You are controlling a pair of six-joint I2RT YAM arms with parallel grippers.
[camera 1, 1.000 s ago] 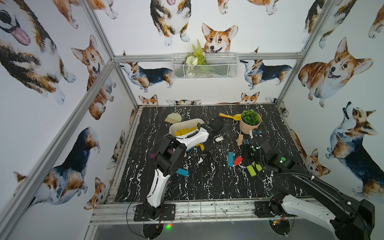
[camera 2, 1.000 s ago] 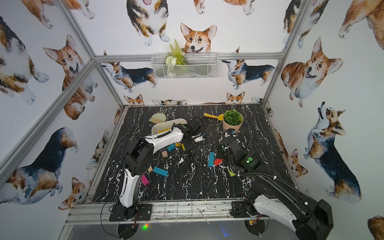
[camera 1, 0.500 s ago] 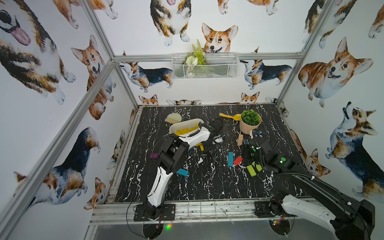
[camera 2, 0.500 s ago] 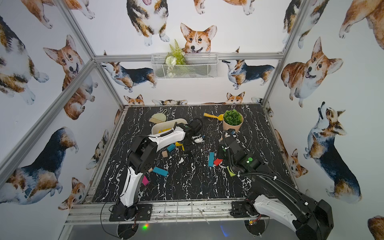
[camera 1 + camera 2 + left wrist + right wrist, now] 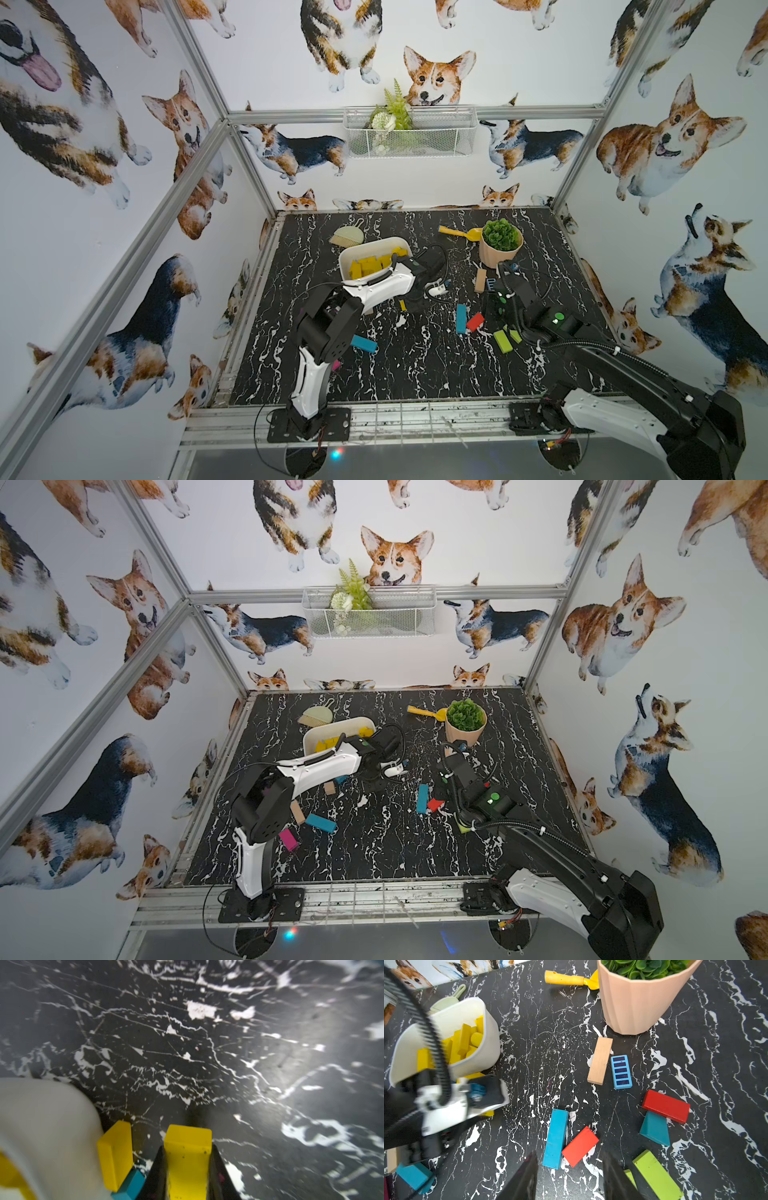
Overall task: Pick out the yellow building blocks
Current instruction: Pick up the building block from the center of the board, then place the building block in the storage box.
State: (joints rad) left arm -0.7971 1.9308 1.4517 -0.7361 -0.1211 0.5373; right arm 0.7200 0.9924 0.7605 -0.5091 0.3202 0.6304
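Note:
In the left wrist view my left gripper (image 5: 188, 1153) is shut on a yellow building block (image 5: 187, 1136), a bar that sticks out past the black jaws just above the marble table. A second yellow block (image 5: 116, 1153) lies beside it against the white tub (image 5: 41, 1126), next to a teal block (image 5: 133, 1184). In both top views the tub (image 5: 353, 253) holds several yellow blocks (image 5: 368, 266), and the left gripper (image 5: 436, 286) sits just right of it. My right gripper (image 5: 571, 1154) is open and empty, hovering over a blue bar (image 5: 555, 1138) and a red block (image 5: 580, 1147).
A potted plant (image 5: 500, 245) and a yellow scoop (image 5: 457, 232) stand at the back right. Lime-green bars (image 5: 503, 340), a plain wood block (image 5: 481, 280) and a teal block (image 5: 363, 344) lie on the table. A magenta block (image 5: 288, 839) lies near the left arm's base.
My left gripper has closed on the yellow block, and the left arm's elbow has shifted a little. The right arm has barely moved.

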